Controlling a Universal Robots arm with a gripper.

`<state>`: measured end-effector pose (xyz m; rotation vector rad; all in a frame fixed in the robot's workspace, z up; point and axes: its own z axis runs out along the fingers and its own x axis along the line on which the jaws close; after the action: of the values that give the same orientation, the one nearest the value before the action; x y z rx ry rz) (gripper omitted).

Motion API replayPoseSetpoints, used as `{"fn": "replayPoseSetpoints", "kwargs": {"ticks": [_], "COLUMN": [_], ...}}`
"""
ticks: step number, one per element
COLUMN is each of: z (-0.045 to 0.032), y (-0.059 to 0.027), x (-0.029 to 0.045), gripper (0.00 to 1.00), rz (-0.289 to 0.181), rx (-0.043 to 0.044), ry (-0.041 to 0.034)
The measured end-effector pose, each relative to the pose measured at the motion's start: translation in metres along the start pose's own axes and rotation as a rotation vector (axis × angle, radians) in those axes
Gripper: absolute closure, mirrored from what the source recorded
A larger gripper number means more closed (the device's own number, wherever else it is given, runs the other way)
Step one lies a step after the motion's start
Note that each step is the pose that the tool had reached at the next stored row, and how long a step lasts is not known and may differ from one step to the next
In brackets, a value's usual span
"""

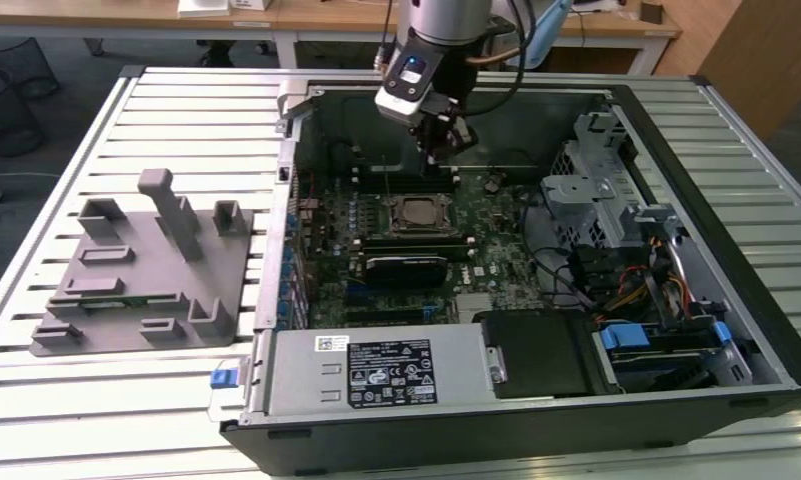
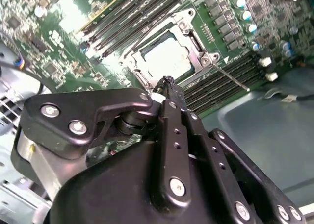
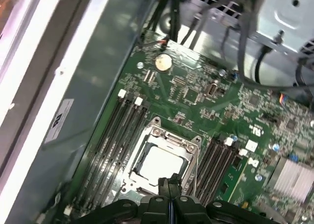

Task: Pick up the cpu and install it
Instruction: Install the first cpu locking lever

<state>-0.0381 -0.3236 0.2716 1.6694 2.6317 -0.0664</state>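
Step in hand: by my judgement, the install end of the task. The cpu (image 2: 167,55) lies flat inside the socket frame (image 3: 162,133), silver top up, not in the pincer.
Cpu location: on the motherboard (image 1: 494,240) near the middle of the open computer case (image 1: 760,300), with memory slots (image 3: 117,136) on 2 sides of the socket.
Gripper: the gripper (image 1: 443,150) hangs above the board, just toward 12 o'clock from the socket in the exterior view.
Pincer state: in the first wrist view the 2 fingers meet along a thin seam, closed together, with nothing visible between them.
Contact: the tips look apart from the chip, though I cannot be sure of the gap.
Socket latch: a thin wire lever (image 2: 233,78) angles out from 1 corner of the frame. I cannot tell whether it is locked.
Next move calls for: probably a straight, vertical path, with no sideways drag across the chip or slots.
Elsewhere: a grey parts fixture (image 1: 147,270) sits at 9 o'clock of the case.
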Motion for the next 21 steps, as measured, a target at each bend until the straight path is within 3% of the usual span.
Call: {"fn": "replayPoseSetpoints", "kwargs": {"ticks": [21], "z": [0.0009], "y": [0.0000], "x": [0.0001], "gripper": [0.89], "rz": [-0.379], "rx": [-0.0165], "ry": [-0.0086]}}
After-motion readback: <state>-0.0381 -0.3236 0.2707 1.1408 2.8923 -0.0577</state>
